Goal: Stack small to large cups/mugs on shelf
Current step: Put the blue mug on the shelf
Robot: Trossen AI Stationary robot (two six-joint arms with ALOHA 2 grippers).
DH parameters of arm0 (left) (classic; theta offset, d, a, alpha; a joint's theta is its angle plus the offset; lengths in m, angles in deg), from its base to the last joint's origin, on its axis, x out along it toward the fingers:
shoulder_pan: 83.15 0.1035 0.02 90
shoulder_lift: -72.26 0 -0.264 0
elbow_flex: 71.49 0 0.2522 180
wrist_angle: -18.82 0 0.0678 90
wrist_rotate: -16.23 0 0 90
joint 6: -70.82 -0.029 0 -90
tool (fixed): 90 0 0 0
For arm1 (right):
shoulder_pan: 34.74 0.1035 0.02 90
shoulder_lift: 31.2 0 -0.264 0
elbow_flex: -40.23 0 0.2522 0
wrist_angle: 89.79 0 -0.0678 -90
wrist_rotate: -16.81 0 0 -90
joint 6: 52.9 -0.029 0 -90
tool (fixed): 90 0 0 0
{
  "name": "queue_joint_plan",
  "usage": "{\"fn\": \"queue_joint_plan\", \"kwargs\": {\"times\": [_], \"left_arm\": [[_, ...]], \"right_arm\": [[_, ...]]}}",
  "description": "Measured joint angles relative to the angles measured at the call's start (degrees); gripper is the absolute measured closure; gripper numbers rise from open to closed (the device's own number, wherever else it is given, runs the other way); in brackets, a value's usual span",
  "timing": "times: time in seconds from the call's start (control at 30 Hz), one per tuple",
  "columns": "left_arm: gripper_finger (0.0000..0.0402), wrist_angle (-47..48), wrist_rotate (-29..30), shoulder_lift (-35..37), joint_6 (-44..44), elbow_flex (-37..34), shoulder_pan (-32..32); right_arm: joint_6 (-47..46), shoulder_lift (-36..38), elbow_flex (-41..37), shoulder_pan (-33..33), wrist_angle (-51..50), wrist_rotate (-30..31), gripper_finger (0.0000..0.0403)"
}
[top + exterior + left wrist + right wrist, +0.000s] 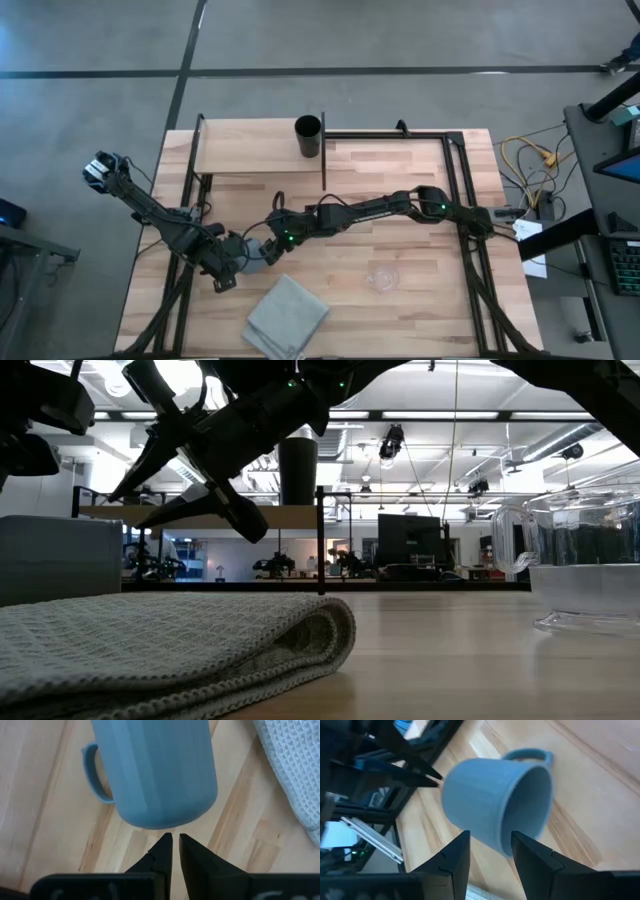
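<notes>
The blue-grey mug lies on its side on the tabletop, with its handle out to one side. My left gripper is shut, its tips right at the mug's base. My right gripper is open at the mug's mouth. One finger is outside the lower wall and the other is in front of the opening. The black cup stands upright on the pale shelf. The clear glass cup stands on the tabletop toward the near right. My left gripper's shut fingertips come level at the rim of the mug's base; I cannot tell whether they touch it. My right gripper's fingers stand on either side of the mug's lower wall at the rim; I cannot tell whether they touch it.
A folded grey cloth lies near the table's front edge, just in front of the mug. The shelf's thin black uprights stand at the far side. Black frame rails run along the table's right side. Bare wood lies between the mug and the glass cup.
</notes>
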Motion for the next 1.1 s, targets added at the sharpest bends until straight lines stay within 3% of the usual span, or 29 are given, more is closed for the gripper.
{"fn": "queue_joint_plan", "kwargs": {"times": [0.3, 0.7, 0.97, 1.1], "left_arm": [[0.0382, -1.25, 2.28, -1.82, -0.02, -0.02, 0.04], [0.0382, -1.27, 3.76, -4.12, -0.04, -0.02, 0.35], [0.0382, -1.37, 3.78, -3.66, -0.09, -0.02, 0.35], [0.0382, -1.38, 3.78, -2.91, -0.09, -0.02, 0.35]], "right_arm": [[-1.17, 0.00, -1.88, 0.00, 2.05, 0.20, 0.0266], [-1.56, -0.07, -8.76, 0.00, 16.94, 0.21, 0.0266], [-1.69, -0.07, -9.31, 0.00, 17.27, 0.84, 0.0267], [-2.11, -0.07, -9.31, 0.00, 16.96, 3.90, 0.0287]]}}
